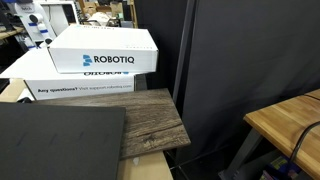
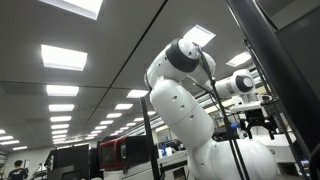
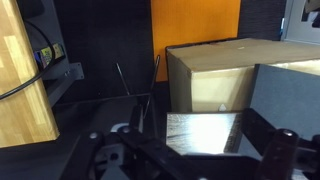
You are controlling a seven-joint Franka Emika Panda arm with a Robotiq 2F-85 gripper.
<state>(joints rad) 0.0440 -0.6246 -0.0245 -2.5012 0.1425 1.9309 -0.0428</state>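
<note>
Cardboard box is seen in the wrist view just ahead of the gripper. An orange panel stands behind the box and a glaring pale surface lies directly in front of it. The gripper's fingers are set wide apart, nothing is gripped between them, and no contact with the box is shown. Left of the box in that view two thin rods stand apart. Farther left of the box a wooden table is found, with a dark cable across its side.

In an exterior view white Robotiq cartons are stacked behind a wood-grain board; how they lie relative to the box cannot be told. The robot arm is seen from below.

Some risks are judged likely. The near edge of the box could be struck by a spread finger on a low advance, and the box shoved or tipped. The rods beside the box could be snagged on a sideways move. Depth in front of the box could be misjudged because of the glare.
</note>
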